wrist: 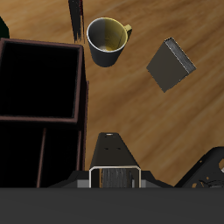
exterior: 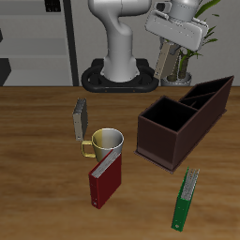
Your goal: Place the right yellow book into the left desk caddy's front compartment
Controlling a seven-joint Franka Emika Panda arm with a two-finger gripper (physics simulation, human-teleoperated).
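The right yellow book (exterior: 80,118) is held in the tool, up above the table (exterior: 37,187).

The tool (exterior: 166,67) is hanging high over the back end of the caddy, already holding the book. The book is showing in it, so I'm not reading it as empty. The jaws are closed on the book.

The caddy is lying at an angle, with its big square section (wrist: 39,80) pointing toward the table's front edge and the narrower divided sections farther back. All of them are looking empty, so the drop-off spot is open.

Other stuff: a red book (exterior: 104,178) is propped up right in front of the mug, and a green book (exterior: 187,199) is sitting near the front edge.

The table is warm wood grain, bare otherwise. Behind it I'm seeing grey shelving and a potted plant (exterior: 192,58) beside the arm.
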